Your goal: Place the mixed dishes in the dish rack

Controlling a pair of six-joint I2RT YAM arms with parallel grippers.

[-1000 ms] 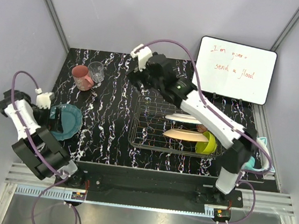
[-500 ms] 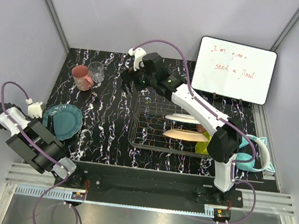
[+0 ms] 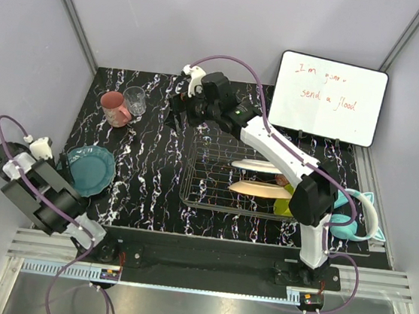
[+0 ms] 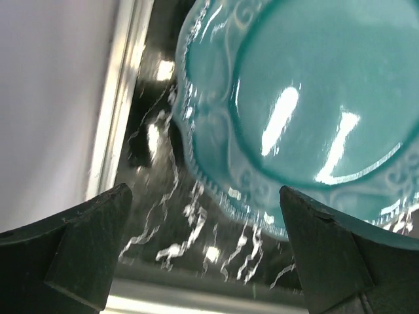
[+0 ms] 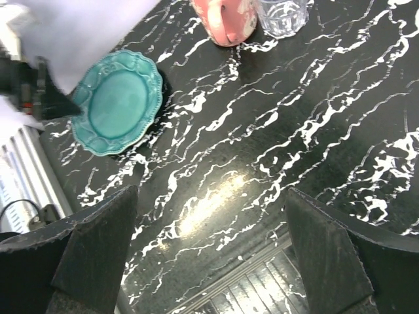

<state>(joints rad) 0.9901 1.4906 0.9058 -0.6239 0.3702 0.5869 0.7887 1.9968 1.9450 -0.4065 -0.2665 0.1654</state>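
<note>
Roughly half the load looks done. Nearest, at the left front of the black marbled table [image 3: 155, 166], the left gripper [image 4: 203, 196] is spread wide and empty. Its tips point at the rim of the teal scalloped ceramic plate [image 4: 308, 104], which lies flat on the table, outside the rack.

Further in and to the right, the dark wire dish rack [image 3: 207, 179] holds a peach plate [image 3: 255, 188], a white plate [image 3: 256, 165] and a lime-green bowl [image 3: 289, 204]. A reddish shape between them is too hidden to name.

Beyond the rack's far left corner, the right gripper [image 5: 211, 193] hangs above bare table, fingers wide apart and holding nothing. At the far left stand the pink ceramic mug [image 3: 113, 108] and the clear drinking glass [image 3: 134, 100], close together and not yet loaded.

Only the overhead view shows the rack's contents. The left wrist view alone shows the teal plate's rim sitting beyond the fingertips, while the right wrist view takes in plate, mug and glass together, with just a corner of rack wire.
</note>
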